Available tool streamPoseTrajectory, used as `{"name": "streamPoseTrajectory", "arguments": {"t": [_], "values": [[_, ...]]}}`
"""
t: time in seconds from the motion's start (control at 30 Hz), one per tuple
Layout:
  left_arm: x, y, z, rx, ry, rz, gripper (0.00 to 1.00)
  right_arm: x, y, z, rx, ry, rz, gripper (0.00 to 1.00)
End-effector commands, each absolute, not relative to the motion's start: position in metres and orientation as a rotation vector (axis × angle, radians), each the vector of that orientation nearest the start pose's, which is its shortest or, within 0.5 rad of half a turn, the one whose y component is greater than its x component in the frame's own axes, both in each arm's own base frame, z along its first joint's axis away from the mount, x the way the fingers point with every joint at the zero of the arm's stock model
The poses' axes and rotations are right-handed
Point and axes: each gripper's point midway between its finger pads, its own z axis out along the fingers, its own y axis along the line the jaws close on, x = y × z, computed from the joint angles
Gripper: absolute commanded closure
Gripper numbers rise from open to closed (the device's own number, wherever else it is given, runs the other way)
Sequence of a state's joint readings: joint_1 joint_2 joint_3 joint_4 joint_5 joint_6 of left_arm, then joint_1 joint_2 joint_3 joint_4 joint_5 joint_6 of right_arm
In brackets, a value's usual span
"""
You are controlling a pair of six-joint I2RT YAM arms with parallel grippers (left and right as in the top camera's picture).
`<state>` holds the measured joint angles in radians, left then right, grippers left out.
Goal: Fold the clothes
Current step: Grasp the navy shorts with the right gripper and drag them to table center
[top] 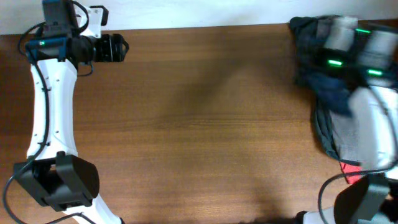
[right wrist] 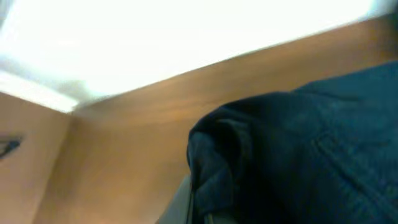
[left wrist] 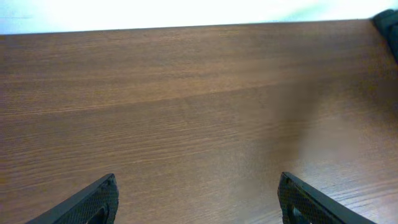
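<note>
No legible txt or labels

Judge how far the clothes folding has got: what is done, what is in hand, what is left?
Done: nothing; the clothes lie in a crumpled heap at the right edge of the table. In hand: the right gripper is over the heap, navy fabric covering the lower right of its wrist view; a grasp cannot be confirmed. The left gripper hangs open over bare wood. Left: all spreading and folding.
</note>
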<state>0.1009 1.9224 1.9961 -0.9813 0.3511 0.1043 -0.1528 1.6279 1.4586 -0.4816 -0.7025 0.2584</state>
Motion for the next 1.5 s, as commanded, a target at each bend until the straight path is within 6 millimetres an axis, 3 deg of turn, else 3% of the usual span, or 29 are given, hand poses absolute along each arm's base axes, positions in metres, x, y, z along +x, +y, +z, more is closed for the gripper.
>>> {"name": "streamPoseTrajectory", "arguments": {"t": [0.0,0.03,0.07,0.2,0.37,0.5,0.53,0.6,0.63,0.73,0.77,0.8,0.83,0.93,1.0,1.17,1.2,1.23,1.37,1.43,1.47], "values": [[0.498,0.000,0.261,0.122,2.418,-0.349,0.18,0.458,0.154,0.275,-0.095,2.176,0.907,0.96],[0.497,0.003,0.261,0.124,2.421,-0.343,0.18,0.457,0.180,0.271,-0.135,2.177,0.911,0.96],[0.497,0.009,0.260,0.111,2.423,-0.333,0.18,0.453,0.219,0.264,-0.192,2.176,0.918,0.96],[0.496,0.026,0.260,0.069,2.424,-0.319,0.18,0.439,0.283,0.249,-0.314,2.170,0.957,0.96],[0.494,0.043,0.260,0.027,2.425,-0.304,0.18,0.423,0.317,0.231,-0.376,2.206,0.984,0.96],[0.494,0.046,0.260,0.021,2.423,-0.301,0.18,0.412,0.330,0.230,-0.417,2.215,1.020,0.96],[0.494,0.046,0.260,0.021,2.423,-0.301,0.18,0.409,0.331,0.230,-0.426,2.215,1.032,0.94],[0.494,0.046,0.260,0.021,2.424,-0.302,0.18,0.406,0.333,0.233,-0.451,2.207,1.051,0.70],[0.494,0.046,0.260,0.020,2.424,-0.302,0.18,0.404,0.333,0.237,-0.464,2.197,1.066,0.61],[0.494,0.044,0.260,0.023,2.423,-0.309,0.17,0.397,0.322,0.244,-0.492,2.231,1.026,0.12],[0.493,0.043,0.260,0.026,2.422,-0.319,0.17,0.397,0.313,0.239,-0.490,2.273,0.963,0.00],[0.493,0.041,0.261,0.031,2.419,-0.333,0.17,0.399,0.299,0.232,-0.474,2.327,0.864,0.01],[0.493,0.036,0.261,0.043,2.417,-0.365,0.17,0.405,0.269,0.222,-0.428,2.409,0.658,0.01],[0.490,0.023,0.259,0.070,2.428,-0.407,0.18,0.420,0.214,0.213,-0.322,2.476,0.353,0.01],[0.487,0.007,0.251,0.105,2.456,-0.430,0.18,0.428,0.196,0.213,-0.274,2.480,0.307,0.01],[0.471,-0.049,0.203,0.282,2.616,-0.508,0.18,0.444,0.178,0.212,-0.350,2.445,0.357,0.01],[0.469,-0.052,0.199,0.292,2.630,-0.515,0.18,0.446,0.176,0.211,-0.361,2.446,0.349,0.00],[0.461,-0.067,0.178,0.322,2.708,-0.547,0.22,0.449,0.170,0.204,-0.397,2.452,0.323,0.04],[0.446,-0.081,0.142,0.340,2.849,-0.599,0.34,0.453,0.174,0.176,-0.453,2.502,0.312,0.11],[0.441,-0.079,0.133,0.324,2.892,-0.607,0.38,0.453,0.178,0.163,-0.464,2.530,0.339,0.11],[0.438,-0.072,0.128,0.293,2.920,-0.614,0.41,0.452,0.183,0.146,-0.478,2.566,0.375,0.11]]}}
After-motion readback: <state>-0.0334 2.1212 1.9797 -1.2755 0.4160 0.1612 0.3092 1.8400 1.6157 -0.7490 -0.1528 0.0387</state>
